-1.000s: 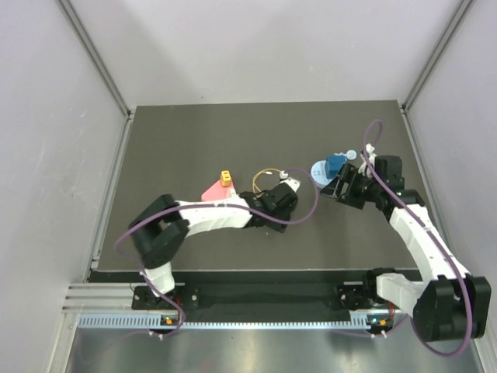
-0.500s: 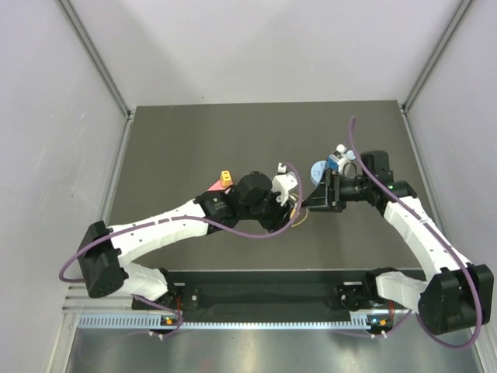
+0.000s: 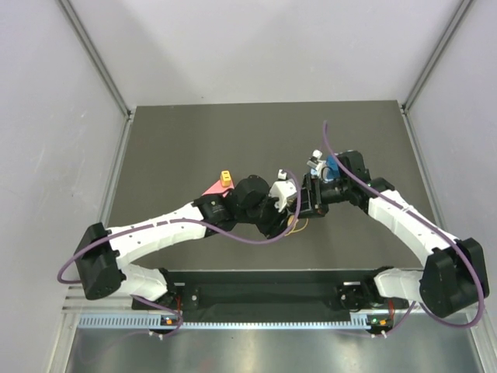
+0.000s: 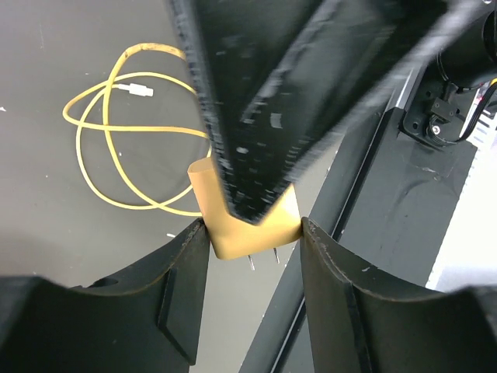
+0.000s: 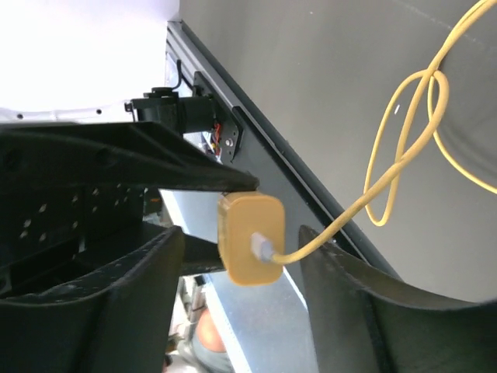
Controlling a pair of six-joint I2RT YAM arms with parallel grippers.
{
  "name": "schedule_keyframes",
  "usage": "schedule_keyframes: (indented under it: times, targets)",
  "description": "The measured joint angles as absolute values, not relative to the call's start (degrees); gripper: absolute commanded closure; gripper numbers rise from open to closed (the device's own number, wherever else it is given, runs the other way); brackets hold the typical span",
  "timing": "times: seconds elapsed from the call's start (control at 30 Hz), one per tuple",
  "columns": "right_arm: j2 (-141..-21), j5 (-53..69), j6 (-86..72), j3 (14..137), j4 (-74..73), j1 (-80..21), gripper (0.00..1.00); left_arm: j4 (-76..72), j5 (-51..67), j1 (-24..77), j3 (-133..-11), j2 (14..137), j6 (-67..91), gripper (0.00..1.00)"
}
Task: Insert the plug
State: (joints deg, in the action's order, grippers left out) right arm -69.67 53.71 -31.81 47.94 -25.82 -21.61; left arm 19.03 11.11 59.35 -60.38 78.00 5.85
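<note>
Though squarish, the plug (image 5: 250,250) has smooth rounded corners.

In the left wrist view the right gripper's fingers (image 4: 295,93), blurred, cover the top of the plug (image 4: 248,229). From above only a bit of the plug itself can be seen, with a loop of wire (image 3: 297,227), which the right wrist view's edge cuts off

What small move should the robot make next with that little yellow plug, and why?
Probably close the right gripper onto the plug. The left gripper already pinches it from both sides, while the right one straddles it with a gap on either side. A second hold looks like the likely step before any inserting.
</note>
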Motion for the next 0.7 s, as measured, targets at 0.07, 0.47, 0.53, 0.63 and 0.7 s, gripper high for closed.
schedule_keyframes:
  times: [0.07,0.47,0.53,0.63,0.7]
  targets:
    - [-70.7,53.6,-32.7,47.9,-25.3,-21.8,0.49,18.6,11.1,59.4,-59.9,77.5,5.8,1.00]
    - [-71.5,54.7,-35.8,47.4,-21.7,-24.3,1.00,16.7,9.7,59.4,-57.5,74.1,6.0,0.84]
    - [-71.4,54.5,-36.6,47.2,-20.5,-24.3,1.00,16.6,8.5,59.4,-57.5,74.1,6.6,0.41]
    - [-70.4,53.3,-37.2,47.2,-19.2,-23.9,1.00,16.1,6.6,59.4,-57.5,73.5,7.4,0.01]
    - [-68.9,51.5,-37.3,47.2,-18.9,-22.9,1.00,15.3,5.5,59.4,-57.2,72.4,8.9,0.01]
